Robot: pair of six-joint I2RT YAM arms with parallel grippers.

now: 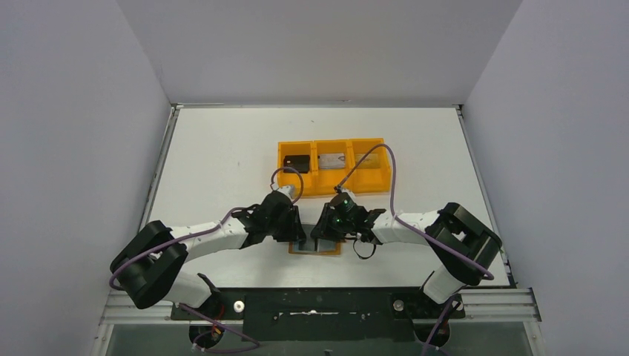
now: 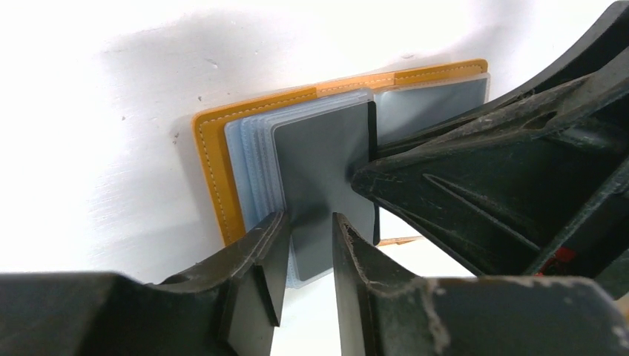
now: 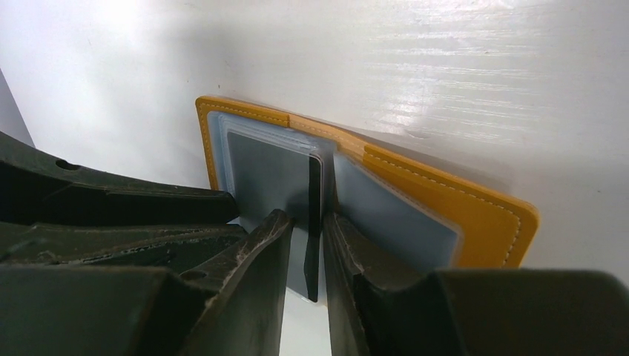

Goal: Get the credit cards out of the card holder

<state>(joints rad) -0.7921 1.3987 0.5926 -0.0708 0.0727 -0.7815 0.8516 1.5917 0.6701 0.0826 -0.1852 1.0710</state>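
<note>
The tan-brown card holder (image 1: 331,251) lies open near the table's front edge, under both grippers. In the left wrist view the holder (image 2: 215,170) shows grey-blue sleeves and a dark grey credit card (image 2: 319,156) that sticks out of its sleeve towards the holder's middle. My left gripper (image 2: 310,220) has its fingers slightly apart over that card. In the right wrist view the holder (image 3: 475,215) is open. A thin black card edge (image 3: 314,200) stands between the fingers of my right gripper (image 3: 308,219), against one finger, with a gap to the other.
An orange three-compartment tray (image 1: 332,143) stands behind the holder. It has a dark card (image 1: 299,162) in its left compartment and a silvery card (image 1: 331,160) in the middle one. The two grippers (image 1: 295,231) (image 1: 322,230) nearly touch. Grey walls enclose the table.
</note>
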